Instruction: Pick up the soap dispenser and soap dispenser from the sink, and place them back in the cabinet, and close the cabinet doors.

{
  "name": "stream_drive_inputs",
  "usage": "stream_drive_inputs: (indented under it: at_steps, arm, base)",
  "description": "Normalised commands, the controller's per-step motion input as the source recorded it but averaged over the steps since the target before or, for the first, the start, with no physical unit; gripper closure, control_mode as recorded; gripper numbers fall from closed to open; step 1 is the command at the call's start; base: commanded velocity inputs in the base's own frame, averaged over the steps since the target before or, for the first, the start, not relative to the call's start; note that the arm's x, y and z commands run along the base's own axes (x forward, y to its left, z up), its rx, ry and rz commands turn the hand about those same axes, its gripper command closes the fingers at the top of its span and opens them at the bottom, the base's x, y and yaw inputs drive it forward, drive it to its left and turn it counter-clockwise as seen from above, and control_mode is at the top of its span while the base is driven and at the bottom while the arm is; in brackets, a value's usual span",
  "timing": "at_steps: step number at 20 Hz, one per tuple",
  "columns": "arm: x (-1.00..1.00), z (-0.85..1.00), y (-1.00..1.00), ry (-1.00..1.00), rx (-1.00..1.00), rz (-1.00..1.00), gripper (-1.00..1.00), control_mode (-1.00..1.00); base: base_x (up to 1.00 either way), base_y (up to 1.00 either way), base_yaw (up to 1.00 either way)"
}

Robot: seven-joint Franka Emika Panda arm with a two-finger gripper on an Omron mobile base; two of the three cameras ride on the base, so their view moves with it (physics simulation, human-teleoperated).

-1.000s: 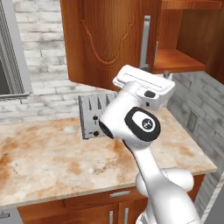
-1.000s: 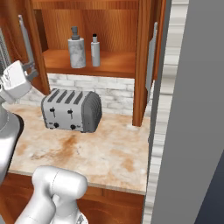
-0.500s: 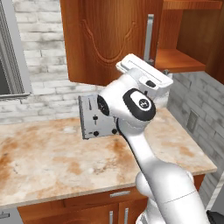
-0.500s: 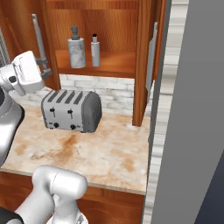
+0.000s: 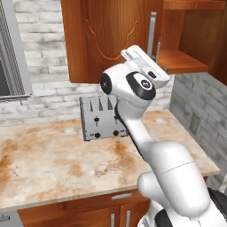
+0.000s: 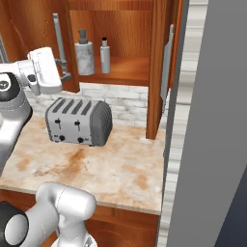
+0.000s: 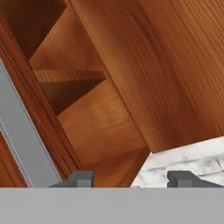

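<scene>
Both soap dispensers stand on the shelf of the open cabinet (image 6: 130, 72): the marbled grey-white one (image 6: 85, 58) left of the slim white one (image 6: 104, 57). The cabinet's left door (image 5: 111, 40) is swung out, its silver bar handle (image 6: 58, 38) facing the opening. My gripper (image 6: 65, 75) hovers just beside the lower end of that handle. In the hand view the gripper (image 7: 131, 178) is open with nothing between its fingertips, and the handle (image 7: 22, 135) runs past the left fingertip (image 7: 81, 177). The right door (image 6: 155, 72) also stands open. The sink is out of view.
A grey four-slot toaster (image 6: 79, 120) sits on the marbled counter (image 6: 111, 169) under the cabinet, against the white brick wall. A grey wall (image 6: 212, 120) closes off the right side. A window frame (image 5: 13, 53) is at the far left.
My arm has swung the hand up and toward the left door's handle, and the jaws have narrowed somewhat. The left door has swung partly closed; the dispensers and right door have not moved.
</scene>
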Motion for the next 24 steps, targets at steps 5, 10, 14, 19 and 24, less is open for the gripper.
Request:
stream_drive_inputs:
  at_steps: [5,10,14,19,24]
  arm:
    - [0.66,-0.16,-0.13,-0.12,0.19,0.07,-1.00,-1.00]
    - [0.64,-0.14,-0.13,-0.09,0.20,0.09,-1.00,-1.00]
    - [0.52,-0.15,-0.07,-0.07,0.18,0.11,-1.00,-1.00]
    - [0.33,-0.04,-0.02,-0.03,0.12,0.09,-1.00,-1.00]
    - [-0.19,0.02,-0.14,-0.02,0.01,0.06,-1.00,-1.00]
  base:
    - [0.00,0.00,0.00]
    - [0.00,0.00,0.00]
    - [0.00,0.00,0.00]
    - [0.00,0.00,0.00]
    - [0.00,0.00,0.00]
